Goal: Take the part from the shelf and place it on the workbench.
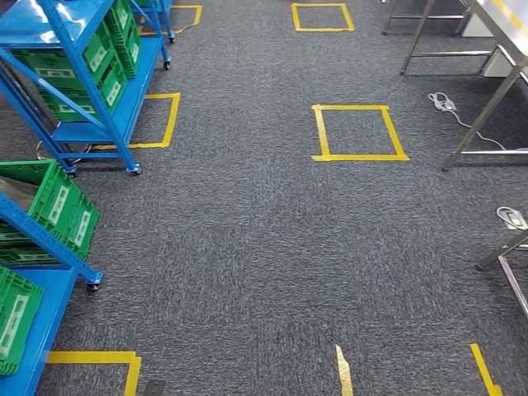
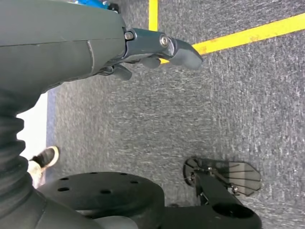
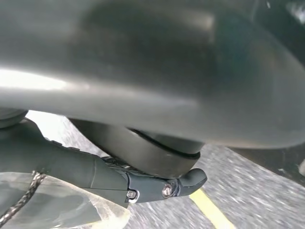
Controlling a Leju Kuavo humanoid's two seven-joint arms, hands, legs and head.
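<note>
Part not clearly identified, robot on the open carpet (image 1: 261, 247)

A large blurred grey object (image 3: 151, 71), possibly the part, lay against the right hand (image 3: 107, 174); its finger state could not be told. The left hand (image 2: 107, 47) hung with fingers extended, holding nothing. The blue shelf (image 1: 62, 21) with green crates (image 1: 112, 49) stood left, the workbench (image 1: 486, 111) right.
</note>
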